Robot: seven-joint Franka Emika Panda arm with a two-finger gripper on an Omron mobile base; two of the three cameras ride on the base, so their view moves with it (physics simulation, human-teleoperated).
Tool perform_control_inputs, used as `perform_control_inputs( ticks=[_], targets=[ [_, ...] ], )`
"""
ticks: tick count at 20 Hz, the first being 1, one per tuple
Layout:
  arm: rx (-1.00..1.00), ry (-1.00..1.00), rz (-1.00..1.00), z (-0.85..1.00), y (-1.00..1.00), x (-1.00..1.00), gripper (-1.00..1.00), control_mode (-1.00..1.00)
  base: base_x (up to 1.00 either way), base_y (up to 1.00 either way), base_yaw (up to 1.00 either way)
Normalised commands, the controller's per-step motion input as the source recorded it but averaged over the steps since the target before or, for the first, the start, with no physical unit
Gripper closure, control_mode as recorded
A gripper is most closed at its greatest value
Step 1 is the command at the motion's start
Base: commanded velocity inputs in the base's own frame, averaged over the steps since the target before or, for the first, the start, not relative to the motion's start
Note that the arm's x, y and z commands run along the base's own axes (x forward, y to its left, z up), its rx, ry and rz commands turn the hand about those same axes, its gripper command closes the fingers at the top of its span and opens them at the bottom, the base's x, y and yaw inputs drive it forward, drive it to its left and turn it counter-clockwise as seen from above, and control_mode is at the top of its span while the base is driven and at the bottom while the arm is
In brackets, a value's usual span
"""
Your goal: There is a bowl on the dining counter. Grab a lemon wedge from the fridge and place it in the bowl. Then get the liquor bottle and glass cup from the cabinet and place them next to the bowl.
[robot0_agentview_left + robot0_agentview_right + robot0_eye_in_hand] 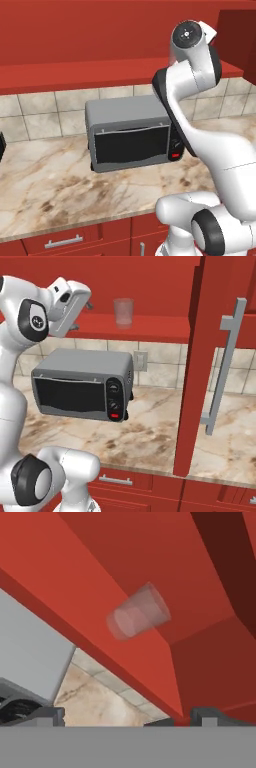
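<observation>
One glass cup (pixel 123 312) stands upright on our open red cabinet's (pixel 150 327) shelf, top centre of the right base frame, while our hand (pixel 88 306) hangs wide-spread, empty, just left.

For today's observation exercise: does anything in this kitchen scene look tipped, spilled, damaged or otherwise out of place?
Nothing stands out. The glass cup stands upright on the open cabinet's shelf, the toaster oven sits square on the counter with its door closed, and no spill or damage shows.

Red cabinet (pixel 150 281), clear glass cup (pixel 123 312)
</observation>
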Motion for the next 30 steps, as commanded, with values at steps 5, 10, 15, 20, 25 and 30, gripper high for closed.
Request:
perform_control_inputs(
  ticks=[5,10,15,20,25,30],
  targets=[
    [0.0,0.0,0.0,0.0,-0.15,0.51,-1.0,-1.0,0.0,0.0,0.0],
    [0.0,0.0,0.0,0.01,-0.11,0.3,-1.0,-1.0,0.0,0.0,0.0],
    [0.0,0.0,0.0,0.0,-0.05,0.4,-1.0,-1.0,0.0,0.0,0.0],
    [0.0,0.0,0.0,0.0,-0.08,0.49,-1.0,-1.0,0.0,0.0,0.0],
    [0.0,0.0,0.0,0.0,-0.1,0.49,-1.0,-1.0,0.0,0.0,0.0],
    [0.0,0.03,0.0,0.0,-0.09,0.42,-1.0,-1.0,0.0,0.0,0.0]
  ],
)
